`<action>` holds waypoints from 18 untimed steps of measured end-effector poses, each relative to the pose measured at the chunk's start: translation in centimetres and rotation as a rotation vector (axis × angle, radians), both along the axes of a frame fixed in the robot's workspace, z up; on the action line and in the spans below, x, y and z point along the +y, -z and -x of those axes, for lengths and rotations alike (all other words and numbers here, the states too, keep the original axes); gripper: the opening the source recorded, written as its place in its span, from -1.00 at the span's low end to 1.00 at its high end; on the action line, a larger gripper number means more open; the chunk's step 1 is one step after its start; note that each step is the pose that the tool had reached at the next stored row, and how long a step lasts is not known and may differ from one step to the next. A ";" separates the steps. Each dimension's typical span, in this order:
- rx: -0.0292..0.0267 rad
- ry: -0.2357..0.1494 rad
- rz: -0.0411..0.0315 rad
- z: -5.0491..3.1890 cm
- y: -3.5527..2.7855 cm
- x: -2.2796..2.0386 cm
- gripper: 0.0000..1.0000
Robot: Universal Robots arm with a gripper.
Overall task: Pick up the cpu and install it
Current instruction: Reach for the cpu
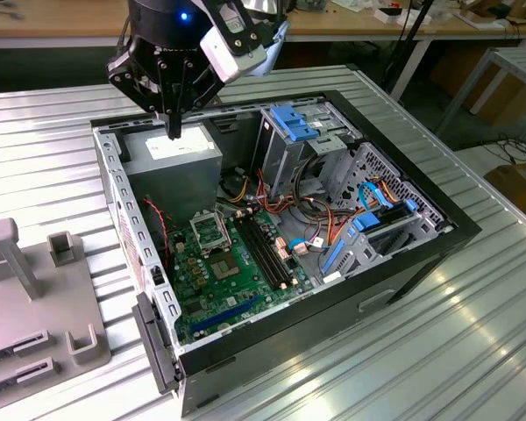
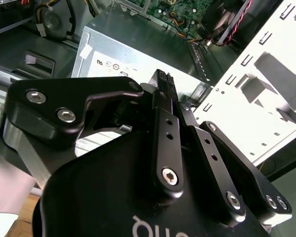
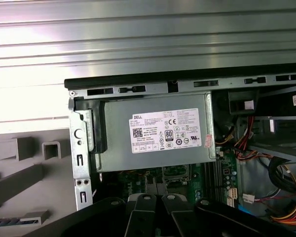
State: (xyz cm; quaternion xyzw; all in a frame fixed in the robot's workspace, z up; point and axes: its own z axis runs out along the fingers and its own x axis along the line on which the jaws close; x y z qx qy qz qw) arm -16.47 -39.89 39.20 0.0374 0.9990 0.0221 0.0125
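Over the white-labelled grey metal box (image 1: 193,160), the black end effector (image 1: 173,133) hangs pinched narrow; dropping straight down here would strike that box.

Blk tool (image 1: 174,130); grey PSU box (image 3: 113,159) w/ white label (image 3: 164,131); green mobo (image 1: 219,281); blue clips (image 1: 294,123); silver ribbed table (image 1: 53,123).

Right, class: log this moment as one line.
gripper: shut | position: over grey power supply box | computer case: open
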 end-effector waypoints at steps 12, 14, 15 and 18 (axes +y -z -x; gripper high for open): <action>0.0000 0.000 0.0000 0.54 0.02 0.00 -0.79; 0.0000 0.000 0.0000 0.60 0.02 0.00 -0.79; 0.0000 0.000 0.0000 0.64 0.03 0.00 -0.79; 0.0000 0.000 0.0000 0.75 0.03 0.00 -0.79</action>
